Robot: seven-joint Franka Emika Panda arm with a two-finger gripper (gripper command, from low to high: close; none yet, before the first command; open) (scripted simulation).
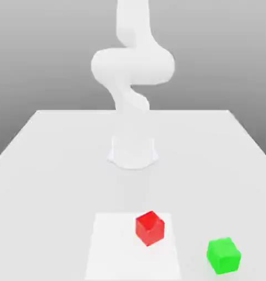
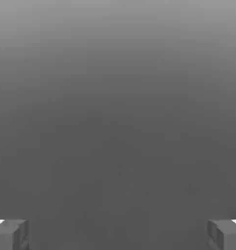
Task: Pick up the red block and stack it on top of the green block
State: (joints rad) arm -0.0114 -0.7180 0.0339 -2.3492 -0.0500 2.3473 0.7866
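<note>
The red block (image 1: 150,228) sits on the white table (image 1: 47,164), on a slightly paler square patch (image 1: 110,247) near the front edge in the exterior view. It is turned so that one corner faces the camera. The green block (image 1: 223,256) rests on the same table, well apart from the red one, toward the exterior view's right and a little nearer the camera. Nothing touches either block. The white arm (image 1: 132,66) rises from its base (image 1: 133,152) behind them, farther back on the table.

In the hand view the gripper (image 2: 118,234) shows two grey fingertips (image 2: 10,234), set far apart at opposite edges of the picture, with nothing between them. It is spread wide and empty.

Handling, as a judgement: the red block looks rigid and light, with smooth flat faces that may be somewhat slippery. Two opposite side faces, taken near mid-height, offer the soundest hold; because the block sits turned, the fingers would need to line up square with those faces rather than its corners.

No brand, label or writing is visible on either block, the table or the arm.
</note>
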